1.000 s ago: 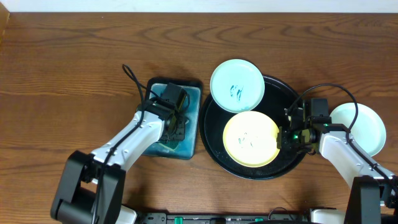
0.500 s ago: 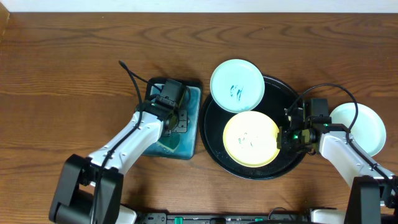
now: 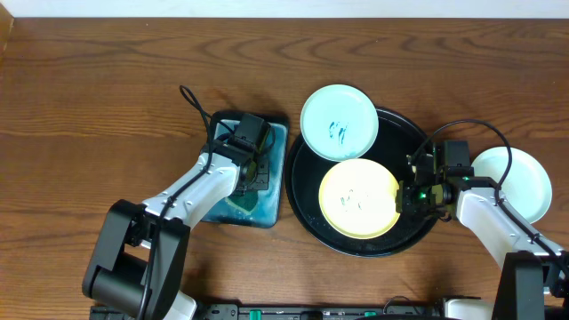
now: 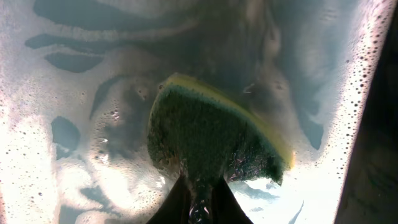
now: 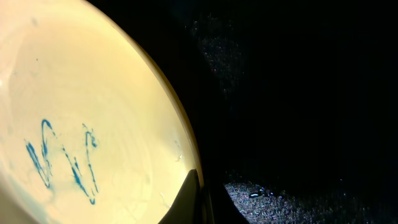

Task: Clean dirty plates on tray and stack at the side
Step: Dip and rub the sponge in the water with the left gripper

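Observation:
A yellow plate (image 3: pixel 358 197) with teal scribbles lies on the black tray (image 3: pixel 418 142). My right gripper (image 3: pixel 405 196) is shut on its right rim; in the right wrist view the fingers (image 5: pixel 191 190) pinch the yellow plate (image 5: pixel 93 112) edge over the tray (image 5: pixel 298 93). A mint plate (image 3: pixel 339 121) with teal marks overlaps the tray's upper-left rim. Another pale plate (image 3: pixel 516 182) rests on the wood at the right. My left gripper (image 3: pixel 252 171) is down in the water, shut on a green and yellow sponge (image 4: pixel 211 137) held at its near end by the left gripper (image 4: pixel 199 190).
A rectangular basin (image 3: pixel 265 212) of blue soapy water sits just left of the tray; foam (image 4: pixel 56 155) covers much of the water. Black cables loop above both wrists. Brown tabletop (image 3: pixel 107 89) spreads left and behind.
My left gripper has closed on the sponge in the basin, and the left arm shifted slightly. The right arm and the plates have not moved.

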Robot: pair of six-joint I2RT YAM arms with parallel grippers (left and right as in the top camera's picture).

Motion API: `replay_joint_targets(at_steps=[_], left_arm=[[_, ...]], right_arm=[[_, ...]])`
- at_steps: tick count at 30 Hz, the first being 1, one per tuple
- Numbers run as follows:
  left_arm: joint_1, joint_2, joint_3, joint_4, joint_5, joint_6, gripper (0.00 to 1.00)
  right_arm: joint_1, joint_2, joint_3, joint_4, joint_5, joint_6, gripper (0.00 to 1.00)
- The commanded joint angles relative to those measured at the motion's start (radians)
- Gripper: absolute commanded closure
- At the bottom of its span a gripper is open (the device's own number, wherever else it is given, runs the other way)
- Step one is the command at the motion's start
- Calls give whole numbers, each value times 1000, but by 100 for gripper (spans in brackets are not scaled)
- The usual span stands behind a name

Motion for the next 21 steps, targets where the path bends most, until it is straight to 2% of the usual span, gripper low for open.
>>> replay_joint_targets(at_steps=[1, 3, 4, 5, 6, 11, 21], left_arm=[[21, -19, 14, 20, -18, 6, 92], [36, -42, 14, 20, -24, 6, 91], [43, -50, 14, 19, -23, 6, 83], [49, -60, 14, 16, -20, 6, 69], [52, -64, 14, 12, -19, 5, 61], [51, -65, 14, -20, 28, -6, 58], [51, -63, -11, -25, 85, -10, 61]], right_arm=[[11, 3, -18, -8, 14, 10, 99], [11, 3, -18, -8, 14, 10, 99], [11, 3, -18, -8, 14, 10, 99], [11, 3, -18, -8, 14, 10, 99], [11, 3, -18, -8, 14, 10, 99], [11, 3, -18, -8, 14, 10, 99], [11, 3, -18, -8, 14, 10, 99]])
